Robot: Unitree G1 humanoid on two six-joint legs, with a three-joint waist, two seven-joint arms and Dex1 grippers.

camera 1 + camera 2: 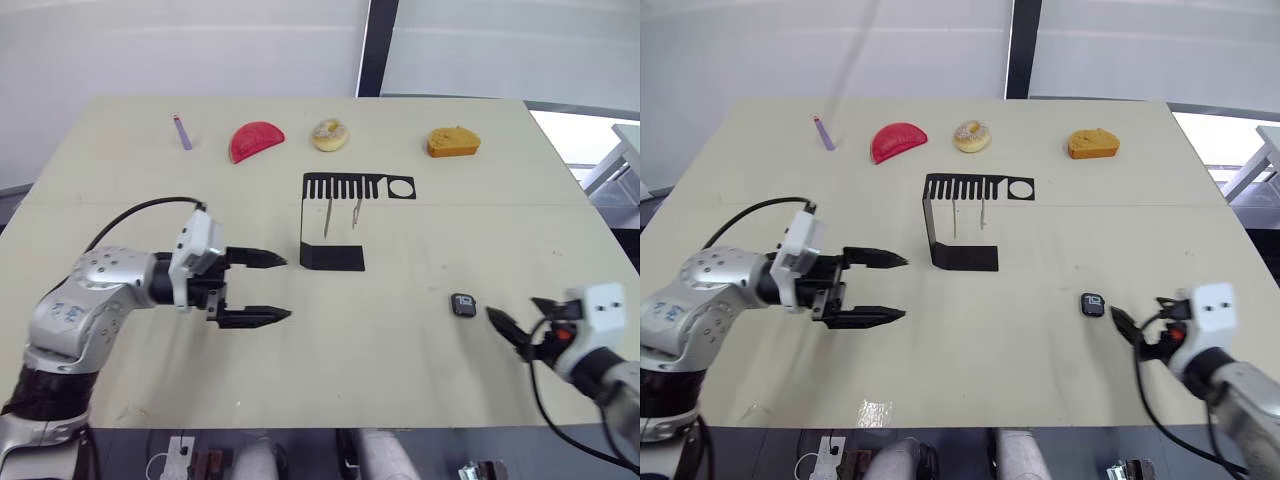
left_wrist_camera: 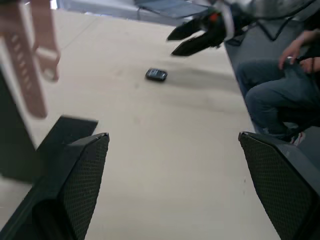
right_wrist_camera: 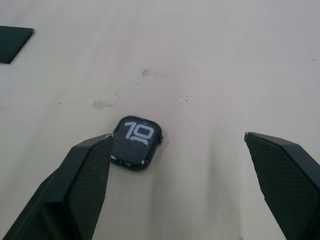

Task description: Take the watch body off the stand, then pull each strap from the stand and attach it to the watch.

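The watch body [image 1: 463, 305] lies flat on the bench [image 1: 400, 370], screen up, well apart from the stand [image 1: 340, 215], on the side of the right arm. It is already off the stand, so I judge that the first step is done and that the case waits there, free and easy to reach, for the straps to be brought to it. The straps [image 1: 340, 214] hang from the comb slots of the top arm of the stand, side by side and upright, not touching the base; the slots hold them by their upper ends, which is why a pull along the slot should free them.

The right pincer [image 1: 512, 333] is just beside the watch body, on the side away from the stand. It is wide open and holds nothing. In the right wrist view one of the fingers [image 3: 82, 185] seems to be at the edge of the case, but I cannot tell if it really touches.

The left pincer [image 1: 268, 288] is near the stand, on the side away from the watch body, and points toward the stand's base. It is also wide open and empty, touching nothing. In my judgement it is placed so to take a strap next.
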